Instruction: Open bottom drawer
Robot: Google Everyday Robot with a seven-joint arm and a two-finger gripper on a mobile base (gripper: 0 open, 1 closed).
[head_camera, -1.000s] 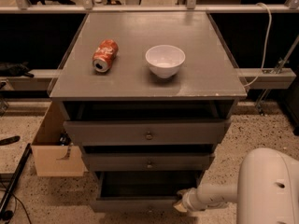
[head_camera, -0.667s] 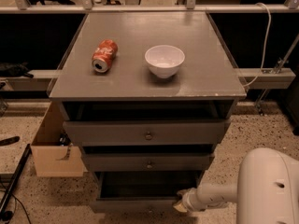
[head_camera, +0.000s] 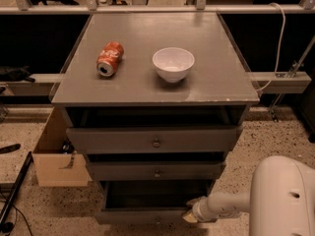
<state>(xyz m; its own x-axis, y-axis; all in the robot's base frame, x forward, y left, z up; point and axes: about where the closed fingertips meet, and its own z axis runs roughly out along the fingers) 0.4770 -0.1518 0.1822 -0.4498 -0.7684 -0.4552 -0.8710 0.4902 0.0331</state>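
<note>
Speckled floor under the grey cabinet; at its foot the bottom drawer stands partly out, so opening seems mostly done. The gripper is at the cabinet's lower right; its hold cannot be told.

1. The bottom drawer stands pulled out, its dark interior reachable from above, under the overhanging middle drawer.
2. The gripper sits at that drawer's right front corner; the white arm blocks the right side.
3. A cardboard box crowds the cabinet's left flank.
4. On the cabinet top, a soda can and a white bowl stand apart, with bare surface between them.
</note>
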